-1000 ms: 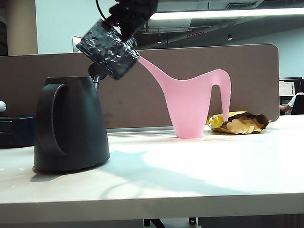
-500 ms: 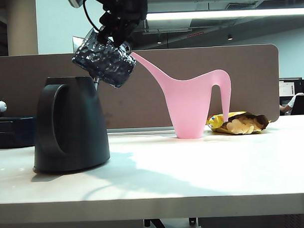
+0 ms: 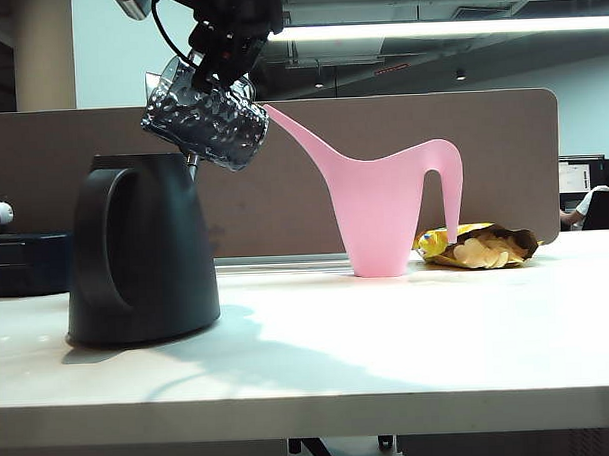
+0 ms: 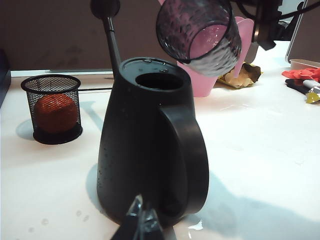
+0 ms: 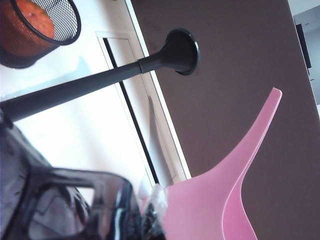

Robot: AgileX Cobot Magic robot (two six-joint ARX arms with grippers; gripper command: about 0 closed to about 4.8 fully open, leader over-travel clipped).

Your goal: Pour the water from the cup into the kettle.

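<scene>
The black kettle (image 3: 140, 249) stands on the left of the table with its top hole (image 4: 160, 81) uncovered. Its long thin spout with a flared head rises behind. The dimpled smoky-grey cup (image 3: 206, 116) hangs just above the kettle's top on the pink can's side, tipped with its mouth (image 4: 192, 27) towards the kettle's handle. My right gripper (image 3: 219, 63) comes down from above and is shut on the cup (image 5: 60, 205). My left gripper (image 4: 142, 222) hovers above the table before the kettle's handle (image 4: 187, 150), fingertips together and empty. No stream of water shows.
A pink long-spouted watering can (image 3: 384, 210) stands right of the kettle, its spout close behind the cup. An open snack bag (image 3: 480, 247) lies beyond it. A black mesh holder (image 4: 52, 107) with an orange ball stands past the kettle. Red items (image 4: 302, 75) lie at the table's far edge.
The right gripper has carried the cup a little left, closer over the kettle's top, and the wrist has rolled so the cup tips more. The left gripper and kettle stayed still.
</scene>
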